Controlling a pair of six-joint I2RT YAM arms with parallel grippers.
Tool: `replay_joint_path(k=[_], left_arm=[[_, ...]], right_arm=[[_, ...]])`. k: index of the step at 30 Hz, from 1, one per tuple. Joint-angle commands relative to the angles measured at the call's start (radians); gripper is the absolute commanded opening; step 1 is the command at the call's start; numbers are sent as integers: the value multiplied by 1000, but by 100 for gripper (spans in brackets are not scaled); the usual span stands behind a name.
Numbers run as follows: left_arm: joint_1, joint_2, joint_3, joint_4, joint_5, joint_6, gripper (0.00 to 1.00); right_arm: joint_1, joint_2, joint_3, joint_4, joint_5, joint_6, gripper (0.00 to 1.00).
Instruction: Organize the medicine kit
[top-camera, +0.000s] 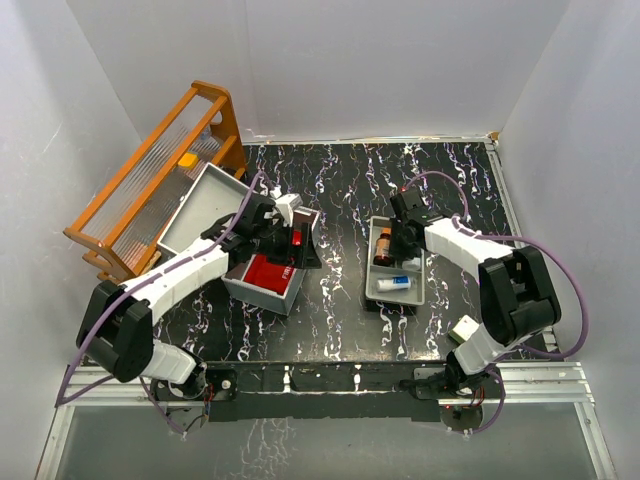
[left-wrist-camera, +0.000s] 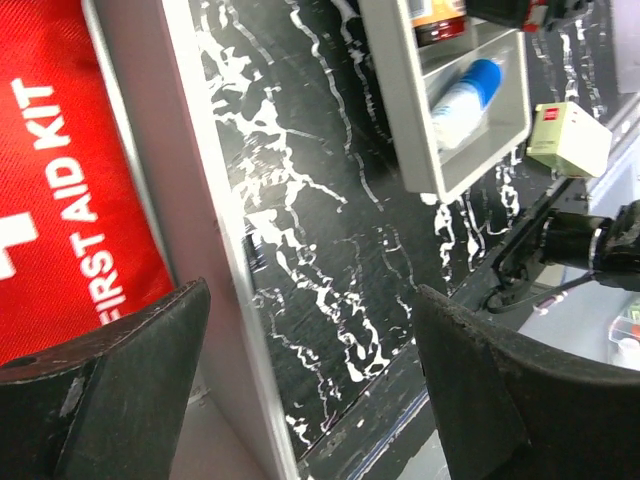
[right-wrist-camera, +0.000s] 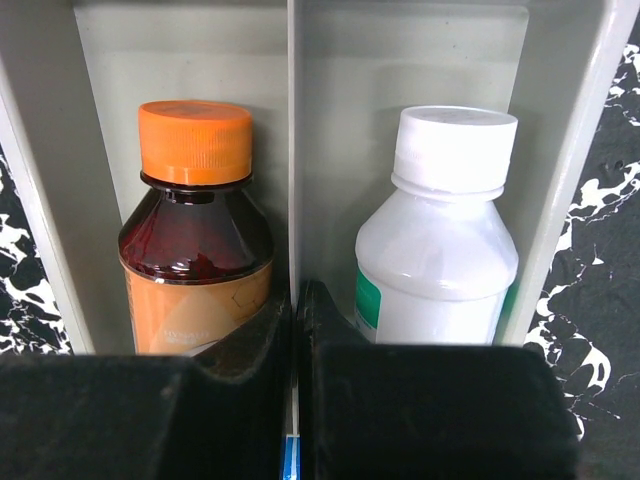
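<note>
1. Left arm (top-camera: 185, 268) stretches forward and inward from its base, wrist tipped down.
2. Left gripper (left-wrist-camera: 310, 395) stands wide, dark fingers (left-wrist-camera: 110, 390) well apart.
3. Right arm (top-camera: 470, 245) bends at the elbow, reaching inward.
4. Right gripper (right-wrist-camera: 296, 330) is closed, its fingers pressed together.

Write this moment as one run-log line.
left hand: open, astride medicine kit wall | right hand: shut on tray divider | red pouch: in kit

Top camera overhead, wide; wrist cameras close; all share tray (top-camera: 372, 262).
</note>
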Motion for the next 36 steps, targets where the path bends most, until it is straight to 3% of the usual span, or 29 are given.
replay_joint_path(k=[1,24,36], left_arm=[[-22,22,57,82,70,-30,80],[-152,216,210,205,129,-112,79],[-159,186,329,-22,-141,-28,82]], right_arm=[[0,-81,21,56,8,23,0],[-16,-201,42,-12,97,23,0],[-18,-182,213,-286,71,4,0]])
